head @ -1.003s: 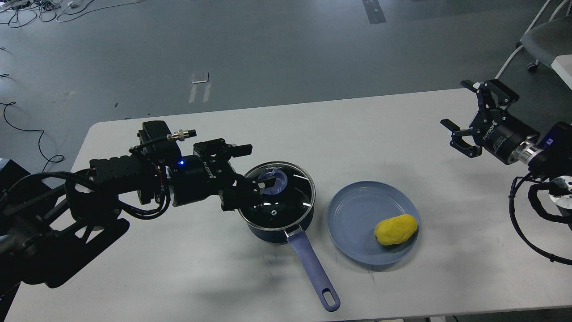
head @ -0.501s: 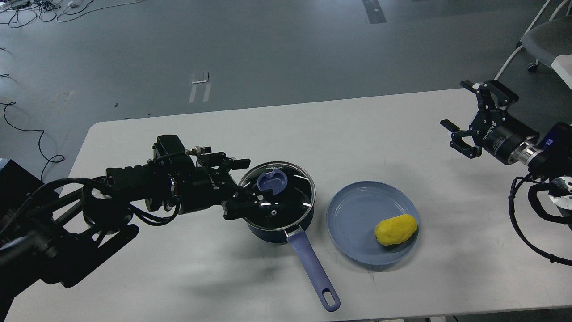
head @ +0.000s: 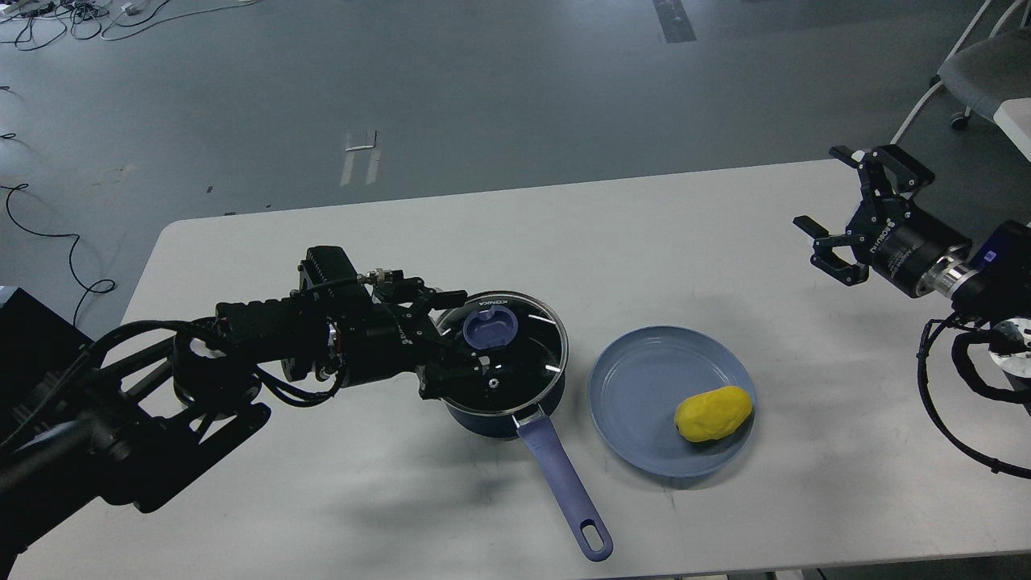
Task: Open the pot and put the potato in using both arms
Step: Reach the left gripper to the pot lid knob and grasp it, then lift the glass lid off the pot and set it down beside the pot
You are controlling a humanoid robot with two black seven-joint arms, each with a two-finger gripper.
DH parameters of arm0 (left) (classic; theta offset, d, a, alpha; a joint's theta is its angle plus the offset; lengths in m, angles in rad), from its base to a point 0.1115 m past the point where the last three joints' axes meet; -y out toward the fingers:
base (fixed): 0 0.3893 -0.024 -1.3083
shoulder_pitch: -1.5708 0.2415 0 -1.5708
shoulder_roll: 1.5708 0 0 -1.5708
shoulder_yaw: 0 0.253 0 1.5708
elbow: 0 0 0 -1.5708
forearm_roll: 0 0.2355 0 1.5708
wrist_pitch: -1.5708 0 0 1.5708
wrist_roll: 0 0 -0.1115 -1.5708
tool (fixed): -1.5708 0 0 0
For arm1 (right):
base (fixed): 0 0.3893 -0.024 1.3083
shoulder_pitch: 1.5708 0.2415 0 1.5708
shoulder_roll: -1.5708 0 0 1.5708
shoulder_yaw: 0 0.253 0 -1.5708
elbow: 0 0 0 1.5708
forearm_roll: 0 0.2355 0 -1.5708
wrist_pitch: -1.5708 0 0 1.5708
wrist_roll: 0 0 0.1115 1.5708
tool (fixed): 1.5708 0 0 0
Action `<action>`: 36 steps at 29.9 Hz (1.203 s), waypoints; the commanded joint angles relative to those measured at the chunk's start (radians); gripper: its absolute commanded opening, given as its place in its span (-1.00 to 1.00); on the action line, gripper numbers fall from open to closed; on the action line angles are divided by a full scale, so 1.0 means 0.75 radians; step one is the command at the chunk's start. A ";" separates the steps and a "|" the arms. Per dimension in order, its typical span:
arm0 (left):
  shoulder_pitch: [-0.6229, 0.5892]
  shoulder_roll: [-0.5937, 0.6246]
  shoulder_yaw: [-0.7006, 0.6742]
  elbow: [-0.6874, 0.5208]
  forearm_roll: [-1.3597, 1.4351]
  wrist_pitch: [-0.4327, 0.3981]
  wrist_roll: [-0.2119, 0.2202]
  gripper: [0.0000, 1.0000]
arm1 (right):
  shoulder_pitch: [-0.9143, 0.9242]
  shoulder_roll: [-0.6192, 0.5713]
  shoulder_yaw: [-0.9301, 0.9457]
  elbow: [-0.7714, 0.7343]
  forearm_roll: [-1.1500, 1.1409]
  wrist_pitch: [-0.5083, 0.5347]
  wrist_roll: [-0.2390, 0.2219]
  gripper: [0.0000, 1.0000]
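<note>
Glass lid (head: 501, 348) covers pot (head: 495, 411) (potato (head: 714, 413) on plate (head: 636, 387) beside).

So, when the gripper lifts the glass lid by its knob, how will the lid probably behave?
The lid looks like rigid glass with a metal rim, so it will probably stay stiff, not flex. Its blue knob sits off centre toward the far side, so the lid may tilt when lifted. Glass is likely fragile and smooth; the left gripper should set it down gently.
</note>
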 commanded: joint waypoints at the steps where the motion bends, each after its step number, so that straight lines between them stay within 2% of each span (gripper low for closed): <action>1: 0.000 -0.019 0.005 0.011 0.002 0.000 0.000 0.95 | -0.004 0.000 0.000 0.000 0.000 0.000 0.000 1.00; 9: 0.000 -0.053 0.007 0.042 0.021 0.000 0.000 0.94 | -0.004 0.002 0.000 0.002 0.000 0.000 0.000 1.00; 17: 0.000 -0.072 0.007 0.042 0.021 0.000 0.000 0.82 | -0.004 0.002 0.000 0.004 0.000 0.000 0.000 1.00; 20: 0.000 -0.072 0.015 0.046 0.021 0.000 0.000 0.57 | -0.004 0.008 0.000 0.006 0.000 0.000 0.000 1.00; 21: 0.002 -0.072 0.015 0.050 0.021 0.000 0.000 0.42 | -0.004 0.010 0.000 0.006 0.000 0.000 0.000 1.00; 24: 0.002 -0.072 0.015 0.054 0.021 0.000 0.000 0.13 | -0.004 0.014 0.000 0.004 0.000 0.000 0.000 1.00; 29: 0.000 -0.072 0.015 0.054 0.021 0.000 0.000 -0.17 | -0.004 0.014 -0.002 0.004 0.000 0.000 0.000 1.00; 30: -0.002 -0.072 0.015 0.054 0.021 0.000 0.000 -0.31 | -0.004 0.014 0.000 0.004 0.000 0.000 0.000 1.00; 32: -0.006 -0.072 0.013 0.054 0.021 0.000 0.000 -0.41 | -0.004 0.014 0.000 0.004 0.000 0.000 0.000 1.00; 36: -0.053 -0.070 0.013 0.028 0.021 0.000 0.000 -0.40 | -0.004 0.014 0.000 0.004 0.000 0.000 0.000 1.00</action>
